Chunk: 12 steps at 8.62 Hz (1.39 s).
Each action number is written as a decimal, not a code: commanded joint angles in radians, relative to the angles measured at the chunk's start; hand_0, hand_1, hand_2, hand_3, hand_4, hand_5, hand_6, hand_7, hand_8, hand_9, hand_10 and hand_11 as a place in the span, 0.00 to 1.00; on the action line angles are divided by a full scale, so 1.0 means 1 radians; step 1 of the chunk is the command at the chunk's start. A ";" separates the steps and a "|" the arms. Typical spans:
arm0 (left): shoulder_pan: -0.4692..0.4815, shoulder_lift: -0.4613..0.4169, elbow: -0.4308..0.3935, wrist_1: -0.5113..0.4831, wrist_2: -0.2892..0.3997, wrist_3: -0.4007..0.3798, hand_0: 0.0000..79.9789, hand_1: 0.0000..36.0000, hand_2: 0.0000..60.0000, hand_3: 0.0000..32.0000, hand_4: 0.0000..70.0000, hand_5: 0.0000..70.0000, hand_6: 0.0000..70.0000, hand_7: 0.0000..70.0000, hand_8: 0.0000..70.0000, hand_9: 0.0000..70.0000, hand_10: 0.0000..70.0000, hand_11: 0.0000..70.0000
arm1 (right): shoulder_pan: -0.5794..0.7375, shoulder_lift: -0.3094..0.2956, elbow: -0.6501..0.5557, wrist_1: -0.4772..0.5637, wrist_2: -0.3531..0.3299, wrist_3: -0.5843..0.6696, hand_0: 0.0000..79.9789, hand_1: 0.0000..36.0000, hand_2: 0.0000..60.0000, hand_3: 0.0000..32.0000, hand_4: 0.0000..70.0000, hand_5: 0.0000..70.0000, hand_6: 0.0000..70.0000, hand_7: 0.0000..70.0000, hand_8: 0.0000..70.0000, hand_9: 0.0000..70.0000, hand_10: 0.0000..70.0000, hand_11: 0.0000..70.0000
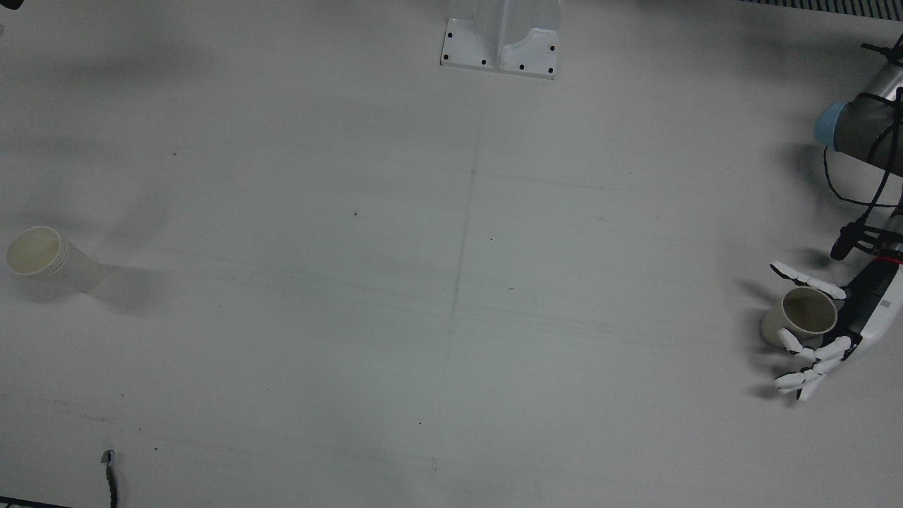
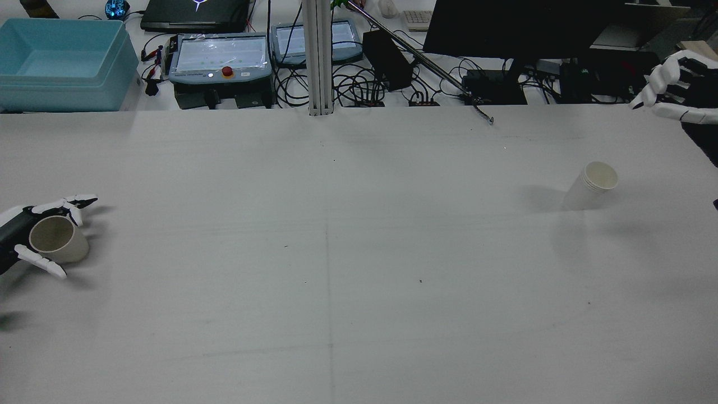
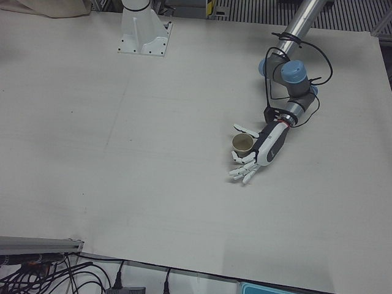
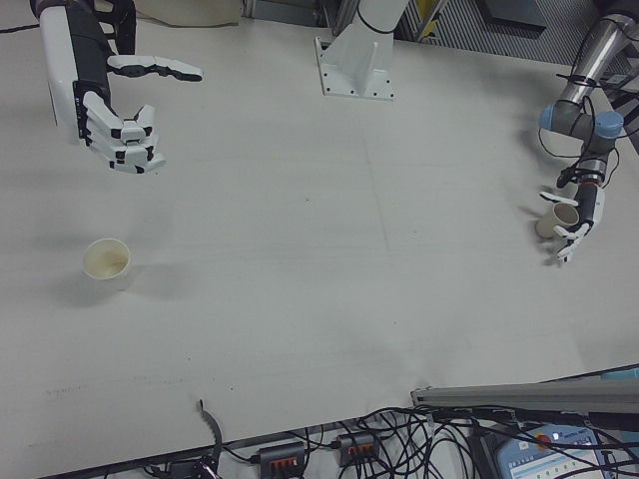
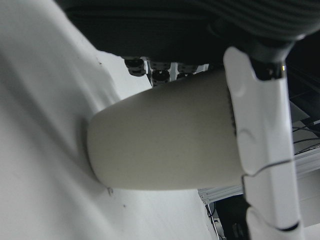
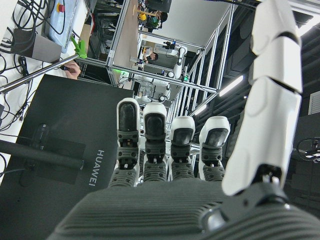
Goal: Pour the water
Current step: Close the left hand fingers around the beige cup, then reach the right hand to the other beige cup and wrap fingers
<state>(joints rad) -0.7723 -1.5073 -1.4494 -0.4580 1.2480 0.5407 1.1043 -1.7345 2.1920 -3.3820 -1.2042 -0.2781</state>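
Left hand (image 1: 822,331) brackets cup (image 1: 801,317); wrist view shows contact.

One legible marking: the brand "HUAWEI" on the back of a dark monitor (image 6: 60,165), lower left of the right hand view, printed sideways.

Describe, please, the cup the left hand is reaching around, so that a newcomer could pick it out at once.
Start at the white table in the rear view and go to its far left edge, where the left hand lies low. The paper cup stands upright on the table between that hand's spread fingers. The other cup, across the table, stands alone, no hand near it.
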 commanded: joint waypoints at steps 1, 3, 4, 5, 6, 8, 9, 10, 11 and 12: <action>0.001 -0.023 -0.002 0.050 -0.028 -0.040 0.77 0.39 0.00 0.00 0.78 1.00 0.30 0.40 0.28 0.26 0.05 0.09 | 0.031 -0.002 0.000 0.001 0.000 0.011 0.69 0.49 0.23 0.00 0.19 1.00 0.51 1.00 0.59 0.86 0.42 0.63; 0.001 -0.039 -0.003 0.054 -0.028 -0.070 0.80 0.81 0.89 0.00 0.92 1.00 0.35 0.46 0.31 0.29 0.08 0.14 | 0.069 -0.003 -0.002 0.001 -0.003 0.023 0.69 0.49 0.23 0.00 0.20 1.00 0.51 1.00 0.59 0.85 0.42 0.62; 0.001 -0.048 -0.005 0.088 -0.028 -0.120 0.80 0.81 0.89 0.00 0.92 1.00 0.35 0.46 0.31 0.29 0.08 0.14 | 0.083 -0.002 -0.017 0.004 -0.033 0.030 0.70 0.50 0.23 0.00 0.20 1.00 0.51 1.00 0.59 0.85 0.41 0.61; 0.001 -0.053 -0.008 0.123 -0.028 -0.178 0.80 0.81 0.89 0.00 0.92 1.00 0.35 0.46 0.31 0.29 0.08 0.14 | 0.132 0.010 -0.079 0.015 -0.116 0.031 0.69 0.49 0.22 0.00 0.20 1.00 0.50 1.00 0.58 0.83 0.40 0.59; -0.001 -0.051 -0.023 0.168 -0.027 -0.241 0.80 0.81 0.89 0.00 0.92 1.00 0.35 0.46 0.31 0.29 0.08 0.14 | 0.155 0.027 -0.186 0.091 -0.191 0.028 0.69 0.49 0.21 0.00 0.21 1.00 0.49 1.00 0.55 0.79 0.36 0.54; -0.001 -0.056 -0.051 0.233 -0.024 -0.370 0.67 1.00 1.00 0.00 1.00 1.00 0.38 0.53 0.30 0.30 0.09 0.15 | 0.149 0.090 -0.601 0.490 -0.268 0.034 0.70 0.53 0.19 0.00 0.15 1.00 0.34 0.79 0.37 0.53 0.22 0.34; -0.002 -0.050 -0.081 0.258 -0.024 -0.389 0.68 1.00 1.00 0.00 1.00 1.00 0.38 0.53 0.29 0.29 0.09 0.15 | 0.147 0.101 -0.703 0.580 -0.275 0.065 0.71 0.58 0.20 0.00 0.14 1.00 0.28 0.65 0.29 0.39 0.16 0.26; -0.005 -0.044 -0.104 0.263 -0.025 -0.390 0.68 1.00 1.00 0.00 1.00 1.00 0.38 0.53 0.29 0.29 0.09 0.14 | 0.146 0.099 -0.780 0.593 -0.273 0.060 0.74 0.64 0.21 0.00 0.16 1.00 0.28 0.64 0.25 0.33 0.13 0.22; -0.004 -0.044 -0.133 0.284 -0.025 -0.390 0.67 1.00 1.00 0.00 1.00 1.00 0.37 0.52 0.29 0.29 0.08 0.14 | 0.116 0.110 -0.933 0.686 -0.267 0.050 0.75 0.64 0.20 0.00 0.16 1.00 0.27 0.61 0.22 0.28 0.11 0.19; -0.004 -0.044 -0.149 0.300 -0.025 -0.390 0.68 0.97 1.00 0.00 1.00 1.00 0.36 0.52 0.29 0.29 0.08 0.14 | 0.097 0.136 -1.044 0.813 -0.262 0.050 0.72 0.60 0.17 0.00 0.13 1.00 0.23 0.52 0.19 0.23 0.10 0.17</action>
<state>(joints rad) -0.7758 -1.5534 -1.5501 -0.1967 1.2229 0.1593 1.2410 -1.6356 1.4205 -2.7928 -1.4711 -0.2241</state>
